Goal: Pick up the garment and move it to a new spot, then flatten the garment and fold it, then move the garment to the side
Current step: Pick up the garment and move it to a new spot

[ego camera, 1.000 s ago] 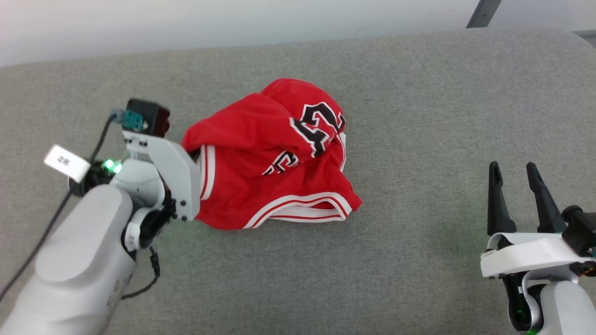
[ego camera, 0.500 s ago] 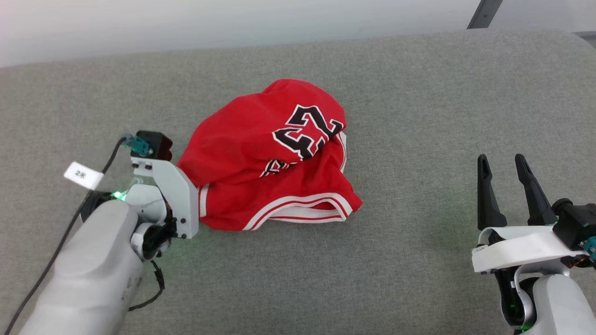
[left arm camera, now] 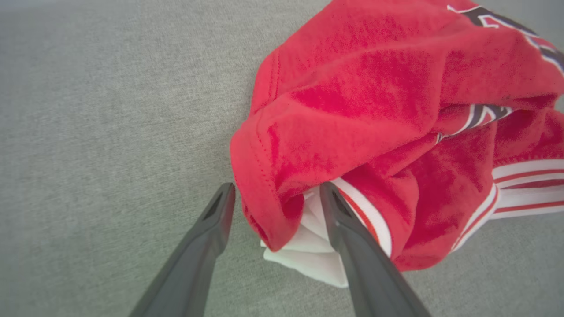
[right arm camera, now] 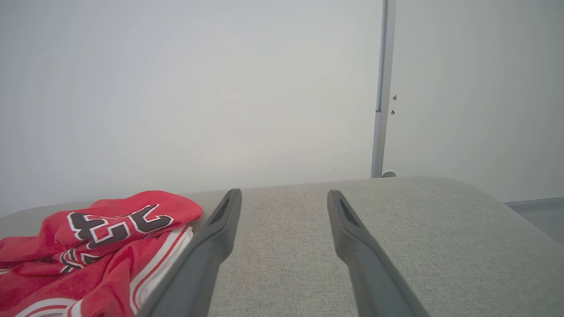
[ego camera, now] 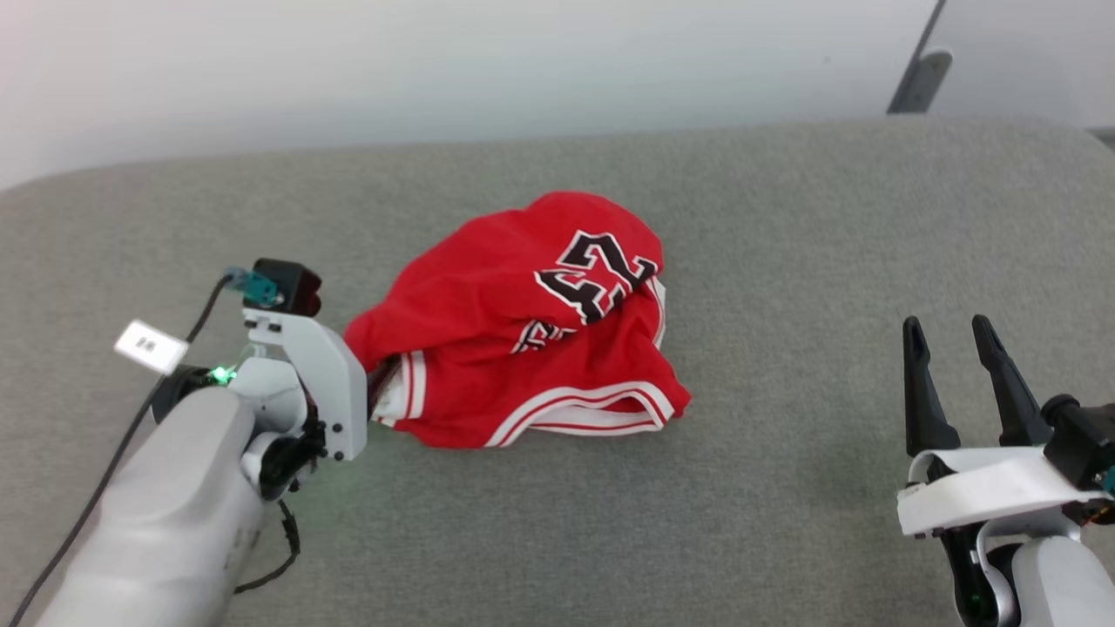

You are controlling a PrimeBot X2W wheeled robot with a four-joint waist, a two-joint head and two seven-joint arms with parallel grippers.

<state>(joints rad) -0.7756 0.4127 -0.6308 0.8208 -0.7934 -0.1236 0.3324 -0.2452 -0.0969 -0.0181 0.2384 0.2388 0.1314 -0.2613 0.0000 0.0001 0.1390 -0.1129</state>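
Where the head view looks down, the crumpled red jersey shirt [ego camera: 523, 348], white-striped at the trim and numbered "23" in black, lies bunched at the middle of the grey fabric-covered table [ego camera: 784, 218]. The right gripper [ego camera: 947, 324] hovers near the right edge, fingers wide. In the left wrist view, the left gripper [left arm camera: 277, 189] has its fingers wide around a red hem fold, one perhaps touching white cloth. The right wrist view shows the shirt well apart from the spread fingers.

garment [ego camera: 523, 340] lettering: folded in, unreadable
garment edges: cut off, both wrist views
left gripper [left arm camera: 276, 188]: head view, fingers behind wrist bracket [ego camera: 324, 383]
cable tag [ego camera: 151, 347]: text too small
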